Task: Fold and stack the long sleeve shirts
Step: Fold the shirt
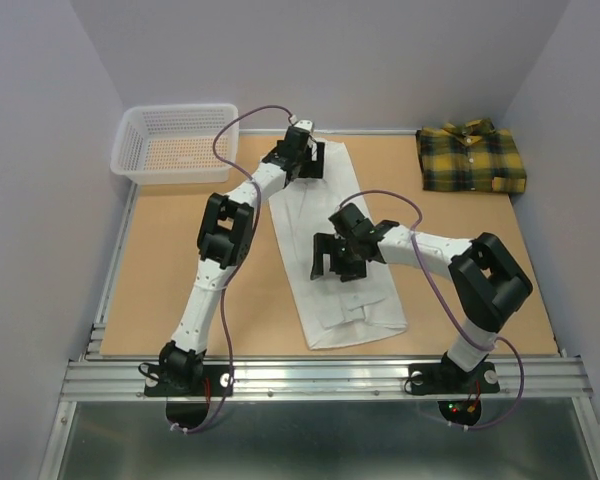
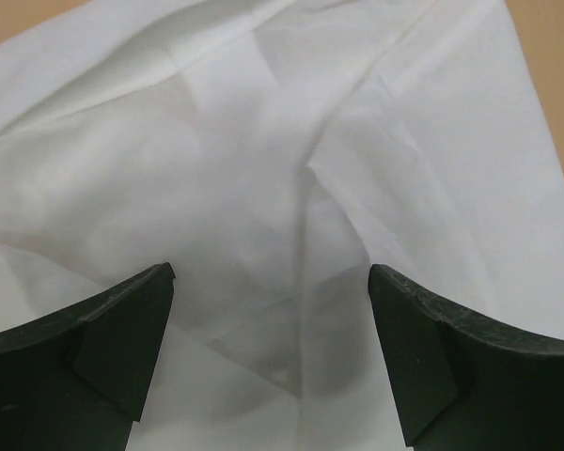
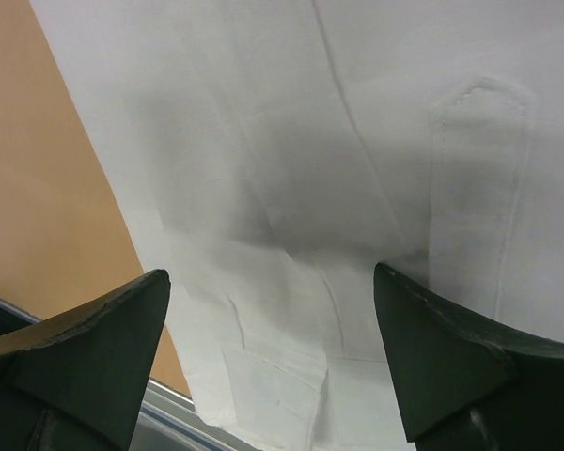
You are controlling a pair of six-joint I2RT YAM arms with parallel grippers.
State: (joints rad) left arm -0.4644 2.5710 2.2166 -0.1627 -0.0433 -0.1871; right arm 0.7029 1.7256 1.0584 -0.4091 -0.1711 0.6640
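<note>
From the top view I count two shirts and one basket. The white shirt [image 1: 298,225] lies as a long narrow strip down the middle of the desk [image 1: 180,280], running from the far edge toward the near edge. The plaid shirt [image 1: 471,158] sits folded in the far right corner, and the mesh basket [image 1: 170,172] sits at the far left corner. My left arm [image 1: 230,230] reaches to the strip's far end and my right arm [image 1: 440,250] hangs over its middle. In the left wrist view, the left fingers [image 2: 122,329] are spread wide over creased white cloth, with nothing between them. In the right wrist view, the right fingers [image 3: 94,329] are likewise released, hovering over the shirt's left edge with a stitched sleeve placket off to one side. I judge this cloth thin, light and limp. It will sag and wrinkle rather than hold a line, so I would pinch it at the two corners of one end, through all its layers, and lift both sides together.
</note>
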